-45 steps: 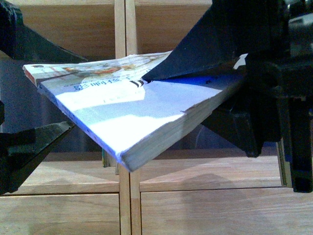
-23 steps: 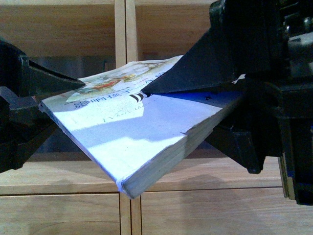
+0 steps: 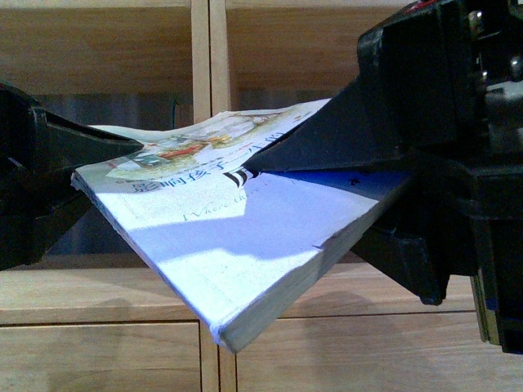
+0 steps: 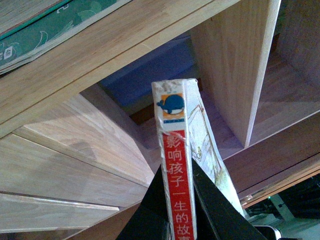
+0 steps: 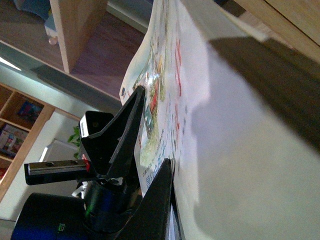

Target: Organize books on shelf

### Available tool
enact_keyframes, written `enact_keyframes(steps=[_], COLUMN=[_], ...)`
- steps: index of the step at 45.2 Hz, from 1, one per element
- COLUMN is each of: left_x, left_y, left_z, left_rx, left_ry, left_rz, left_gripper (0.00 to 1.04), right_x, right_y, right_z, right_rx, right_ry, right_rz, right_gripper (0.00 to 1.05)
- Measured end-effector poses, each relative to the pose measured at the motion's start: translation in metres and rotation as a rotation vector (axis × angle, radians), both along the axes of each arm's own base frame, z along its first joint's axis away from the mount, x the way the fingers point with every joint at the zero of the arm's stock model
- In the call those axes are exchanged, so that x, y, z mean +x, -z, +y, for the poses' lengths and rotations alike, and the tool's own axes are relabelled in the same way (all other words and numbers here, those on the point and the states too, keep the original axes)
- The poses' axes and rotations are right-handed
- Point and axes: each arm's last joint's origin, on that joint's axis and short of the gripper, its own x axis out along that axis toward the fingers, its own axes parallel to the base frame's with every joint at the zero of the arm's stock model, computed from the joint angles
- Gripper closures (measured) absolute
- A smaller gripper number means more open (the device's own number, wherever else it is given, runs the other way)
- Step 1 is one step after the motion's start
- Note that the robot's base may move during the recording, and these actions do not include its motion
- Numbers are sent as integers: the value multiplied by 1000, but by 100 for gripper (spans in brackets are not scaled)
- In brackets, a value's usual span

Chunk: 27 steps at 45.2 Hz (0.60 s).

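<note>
The white-covered book [image 3: 245,237] hangs tilted in front of the light wood shelf [image 3: 98,49], its near corner low. My left gripper [image 3: 98,175] is shut on its left, spine edge. My right gripper [image 3: 327,204] is shut on its right edge. In the left wrist view the red spine mark [image 4: 177,165] stands between my left gripper's [image 4: 177,205] black fingers [image 4: 150,212]. In the right wrist view the illustrated cover [image 5: 225,150] fills the picture, one right finger [image 5: 157,200] lies on it, and the left gripper [image 5: 120,145] clamps the far edge. The teal-edged book [image 4: 50,30] stands upright beside the divider.
Open compartments with an upright divider [image 3: 208,57] are behind the book, with drawer fronts [image 3: 98,355] below. The left wrist view shows a divider panel [image 4: 240,65] and a compartment beyond. A small blue-and-white object and shelf boards show in the right wrist view.
My left gripper, open around the book's left edge a second ago, has shut on it. The book has shifted slightly right and its near corner has dropped.
</note>
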Motion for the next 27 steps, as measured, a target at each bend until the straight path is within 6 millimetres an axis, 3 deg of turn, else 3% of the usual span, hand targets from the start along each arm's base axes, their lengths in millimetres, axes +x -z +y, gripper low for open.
enact_keyframes(steps=[5,13,23,27], left_x=[0,4,14,15], left_y=[1,-1,-15,-30], left_z=[0,11,50,65], left_rx=[2,43,228,312], left_ry=[-5,-64,-248,-310], left_rz=[9,41,25,-7], left_gripper=[98,98,98,98], right_x=[1,10,24,26], right_y=[0,-4,-9,-7], right_z=[-1,-18,-61,-75], right_rx=[-9,-17,-14,-18], right_ry=[8,71,219,247], right_rz=[-5,-64,-104,-110], right_gripper=[88,56,19,6])
